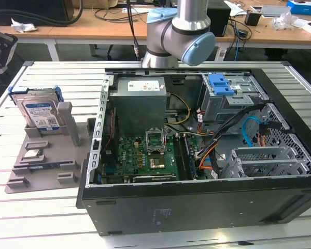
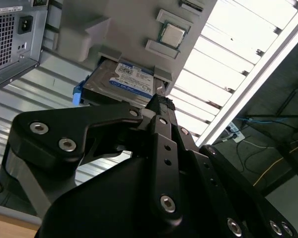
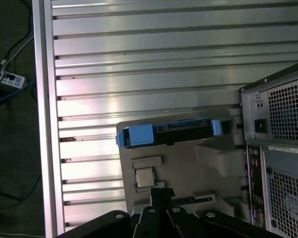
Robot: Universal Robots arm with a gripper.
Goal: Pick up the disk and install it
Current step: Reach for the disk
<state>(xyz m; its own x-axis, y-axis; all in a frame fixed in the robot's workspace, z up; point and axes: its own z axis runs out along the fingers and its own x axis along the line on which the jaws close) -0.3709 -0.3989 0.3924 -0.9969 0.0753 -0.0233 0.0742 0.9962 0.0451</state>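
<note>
I judge this to be the start of the pick-up step: nothing is grasped and the disk (image 1: 40,111) sits in its grey stand (image 1: 41,166) on the table (image 1: 41,223), at the exterior view's left of the open computer case (image 1: 197,215). The disk stands on edge, leaning back a little, its label facing the camera and its blue frame around it. A small square chip (image 1: 33,153) lies in a pocket of the same stand, just in front of the disk.

In both wrist views the gripper (image 2: 161,104) points toward the stand, with the disk (image 2: 124,79) beyond its tip and apart from it. The jaws look drawn together with nothing between them. In the first wrist view the gripper (image 3: 158,192) lines up nearer the chip (image 3: 145,177) than the disk's blue top edge (image 3: 169,133), so I read it as off to one side of the target.

The arm (image 1: 181,31) stands behind the case. As I see it, a grasp calls for parting the jaws wide enough for the disk, lining them across its top edge, and coming down without touching the chip or the stand's posts. Installing it afterwards would mean reaching the empty bare-metal drive bays at the near right inside the case.
</note>
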